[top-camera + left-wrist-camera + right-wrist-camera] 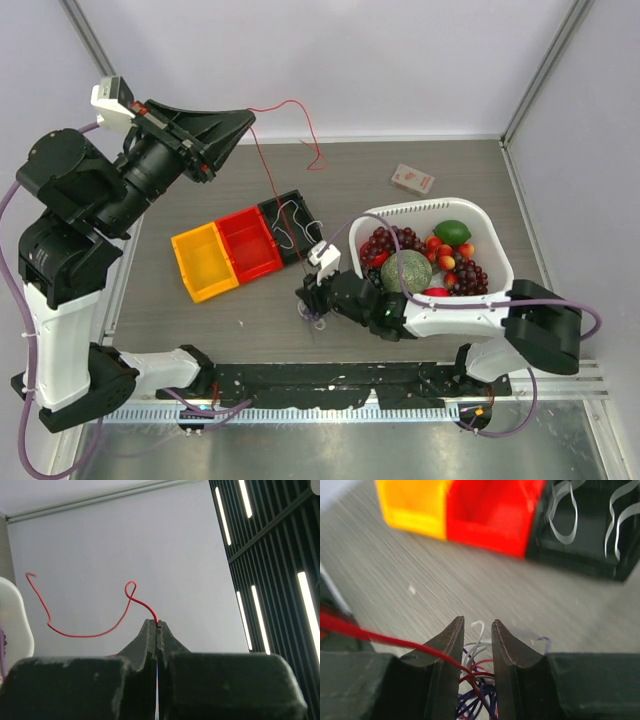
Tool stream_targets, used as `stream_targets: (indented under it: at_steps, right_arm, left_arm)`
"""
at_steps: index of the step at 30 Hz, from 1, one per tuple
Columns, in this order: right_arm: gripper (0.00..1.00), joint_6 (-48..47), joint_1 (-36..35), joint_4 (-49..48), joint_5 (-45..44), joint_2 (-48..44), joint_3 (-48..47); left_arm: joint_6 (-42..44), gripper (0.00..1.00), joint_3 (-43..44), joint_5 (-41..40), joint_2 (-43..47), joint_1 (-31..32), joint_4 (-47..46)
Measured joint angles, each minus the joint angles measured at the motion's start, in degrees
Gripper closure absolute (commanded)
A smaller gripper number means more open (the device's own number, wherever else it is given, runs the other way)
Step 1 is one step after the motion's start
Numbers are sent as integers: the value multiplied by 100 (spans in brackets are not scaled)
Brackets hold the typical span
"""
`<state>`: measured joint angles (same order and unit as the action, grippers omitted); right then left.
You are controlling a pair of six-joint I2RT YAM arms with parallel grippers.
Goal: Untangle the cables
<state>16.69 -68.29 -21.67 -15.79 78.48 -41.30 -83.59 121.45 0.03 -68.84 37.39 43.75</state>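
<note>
Hovering above the table just ahead of the arm bases, the right gripper has its two fingers closed in on the tangle, a small knot of white, red and dark purple strands that fills the narrow slit left between them. A red cable leaves this knot, crosses the gripper's left finger in the right wrist view and runs in a straight line up and away over the bins. Just beyond the tangle, three open bins sit touching in a slanted row: a yellow bin, a red bin and a black bin. A white cable lies in loose curls in the black one. To the right of the bins stands a white basket filled with fruit, and past it a small red and white box lies flat. Farthest off and raised high above the table, the left gripper is clenched on the red cable, its fingers pressed flat together. The free end loops out past them and dangles in the air high above the table.
</note>
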Motion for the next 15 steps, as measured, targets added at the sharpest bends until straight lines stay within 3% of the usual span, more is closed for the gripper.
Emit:
stream_targets:
  at_steps: [5,15]
  right_arm:
    - [63,-44,0,-9,-85,442,656]
    - [58,-155,0,-7,-42,367,756]
  left_arm:
    - [22,100,256,-63,-39,0,57]
    - [232,100,549,-398,-111,0,201]
